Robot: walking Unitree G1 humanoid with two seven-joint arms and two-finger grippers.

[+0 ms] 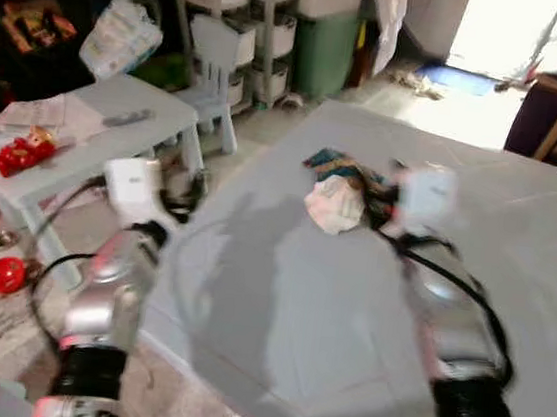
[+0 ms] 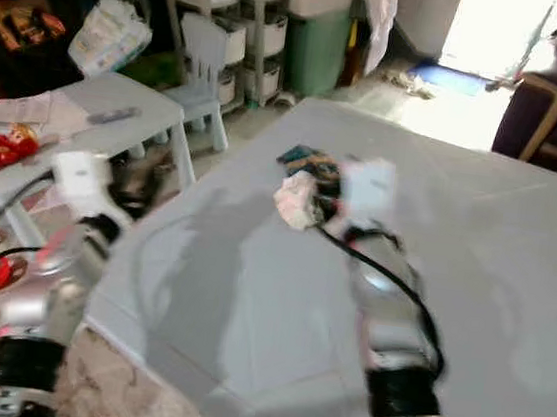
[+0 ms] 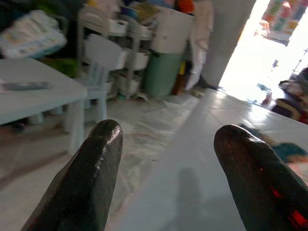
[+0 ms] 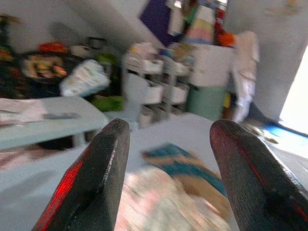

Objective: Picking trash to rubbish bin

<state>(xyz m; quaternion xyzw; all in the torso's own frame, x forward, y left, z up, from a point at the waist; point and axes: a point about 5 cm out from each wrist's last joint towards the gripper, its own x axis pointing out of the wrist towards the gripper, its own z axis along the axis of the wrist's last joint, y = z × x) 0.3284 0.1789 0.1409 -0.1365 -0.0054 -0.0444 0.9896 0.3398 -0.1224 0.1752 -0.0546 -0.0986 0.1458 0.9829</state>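
Now my right tool point(image 4: 166, 178) hangs with fingers apart just above the crumpled pink-and-teal trash pile point(image 1: 341, 191), which lies on the grey table top point(image 1: 347, 317) toward its far edge. Blur hides what the pile is made of. My left tool point(image 3: 168, 178), fingers apart, sits beside the small grey plastic bench point(image 1: 118, 115).

The crumpled trash point(image 1: 336, 203), which looks like soft paper or cloth, lies on a smooth matt grey table top, the gripper fingers point(image 3: 86, 178) are glossy black plastic, the arms point(image 1: 107, 300) are shiny silver metal, and the small table point(image 1: 98, 117) looks like smooth pale plastic.
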